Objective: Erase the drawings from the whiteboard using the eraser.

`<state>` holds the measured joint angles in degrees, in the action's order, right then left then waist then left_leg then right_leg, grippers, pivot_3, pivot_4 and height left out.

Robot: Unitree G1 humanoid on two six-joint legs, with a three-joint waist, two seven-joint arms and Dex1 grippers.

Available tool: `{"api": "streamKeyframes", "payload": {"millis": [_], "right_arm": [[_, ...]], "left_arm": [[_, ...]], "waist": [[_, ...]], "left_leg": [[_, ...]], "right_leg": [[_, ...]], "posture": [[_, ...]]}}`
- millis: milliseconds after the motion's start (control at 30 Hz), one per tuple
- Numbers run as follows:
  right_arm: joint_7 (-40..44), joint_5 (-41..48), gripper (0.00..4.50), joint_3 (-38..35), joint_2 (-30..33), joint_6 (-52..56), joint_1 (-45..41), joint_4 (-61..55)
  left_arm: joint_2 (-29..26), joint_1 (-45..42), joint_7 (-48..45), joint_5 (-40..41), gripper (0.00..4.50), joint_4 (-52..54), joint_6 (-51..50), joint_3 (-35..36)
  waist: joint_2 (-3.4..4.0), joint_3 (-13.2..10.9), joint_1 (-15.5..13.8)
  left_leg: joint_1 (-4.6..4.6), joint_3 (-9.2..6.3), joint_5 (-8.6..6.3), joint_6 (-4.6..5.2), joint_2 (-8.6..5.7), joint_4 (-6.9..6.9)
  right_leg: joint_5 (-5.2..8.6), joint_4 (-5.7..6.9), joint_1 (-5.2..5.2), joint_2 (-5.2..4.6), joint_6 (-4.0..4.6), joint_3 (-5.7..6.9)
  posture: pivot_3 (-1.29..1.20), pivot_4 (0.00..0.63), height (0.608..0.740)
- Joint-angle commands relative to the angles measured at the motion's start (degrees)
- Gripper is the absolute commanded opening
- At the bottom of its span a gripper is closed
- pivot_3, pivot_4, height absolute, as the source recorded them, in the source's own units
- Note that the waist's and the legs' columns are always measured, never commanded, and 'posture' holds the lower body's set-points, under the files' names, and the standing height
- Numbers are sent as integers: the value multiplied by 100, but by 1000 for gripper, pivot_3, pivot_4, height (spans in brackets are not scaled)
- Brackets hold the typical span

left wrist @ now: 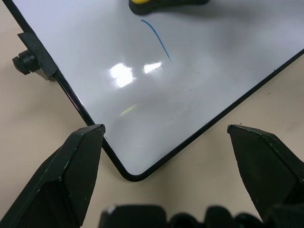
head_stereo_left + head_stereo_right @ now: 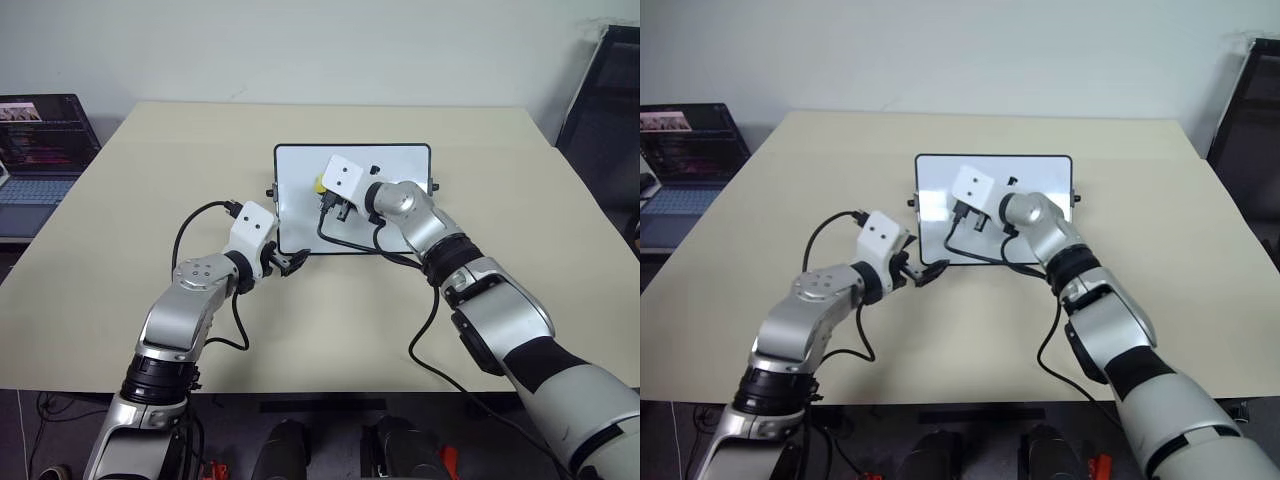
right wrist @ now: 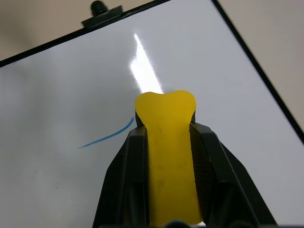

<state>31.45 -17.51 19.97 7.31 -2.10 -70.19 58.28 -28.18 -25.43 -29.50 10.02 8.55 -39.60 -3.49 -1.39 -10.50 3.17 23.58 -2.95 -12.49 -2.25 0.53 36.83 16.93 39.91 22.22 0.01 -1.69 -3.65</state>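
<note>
Eraser held over the board, 1 blue stroke just beside its tip.

The right gripper is pinched on the yellow eraser above the whiteboard on the table. The remaining stroke lies just to the eraser's side, toward the robot, slanting away from it. The left gripper, spread wide, straddles the board's near corner without touching it.

The whiteboard is lying flat on the table, near its middle. The eraser is held over the board's left half, just beside a single marker stroke. A laptop is standing off the table's far left corner
</note>
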Motion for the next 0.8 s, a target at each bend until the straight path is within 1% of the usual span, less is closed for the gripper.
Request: {"api": "streamKeyframes", "payload": {"millis": [33,167,300,400,467,600,800], "right_arm": [[484,-179,860,228,138,228,283,-119],[860,-370,860,519,314,228,490,-426],[611,-575,859,642,432,15,459,-486],[-110,-640,859,513,395,-234,222,-406],[-437,-620,858,413,356,-318,73,-304],[-58,-506,857,419,327,-238,133,-264],[646,-632,857,671,383,-318,566,-718]], "left_arm": [[-82,-56,-21,-9,4500,172,103,121],[-86,-70,-26,-4,4500,141,127,104],[-84,-88,-35,-8,4500,103,156,93],[-83,-85,-42,-4,4500,110,154,86],[-77,-88,-43,-4,4500,122,144,76],[-66,-91,-40,8,4500,167,108,69],[-48,-79,-37,20,4500,199,83,52]], "waist": [[0,0,3],[0,0,7],[0,0,0],[0,-1,-3],[1,-1,-2],[1,-1,0],[0,-1,10]], "left_leg": [[0,0,0,0,0,0],[-20,1,0,0,1,1],[-51,1,0,0,1,0],[-64,-1,0,0,0,-1],[-64,2,0,0,0,0],[-63,2,0,0,2,-5],[-62,6,0,0,3,-29]], "right_leg": [[0,1,0,0,0,0],[0,2,-18,1,-1,-1],[1,0,-49,2,-1,-1],[3,-6,-66,2,0,0],[3,-6,-65,2,0,-4],[4,-7,-62,2,3,-4],[5,-25,-58,2,4,-7]], "posture": [[0,150,740],[0,150,740],[0,150,740],[0,150,740],[0,150,740],[0,150,740],[0,150,740]]}}
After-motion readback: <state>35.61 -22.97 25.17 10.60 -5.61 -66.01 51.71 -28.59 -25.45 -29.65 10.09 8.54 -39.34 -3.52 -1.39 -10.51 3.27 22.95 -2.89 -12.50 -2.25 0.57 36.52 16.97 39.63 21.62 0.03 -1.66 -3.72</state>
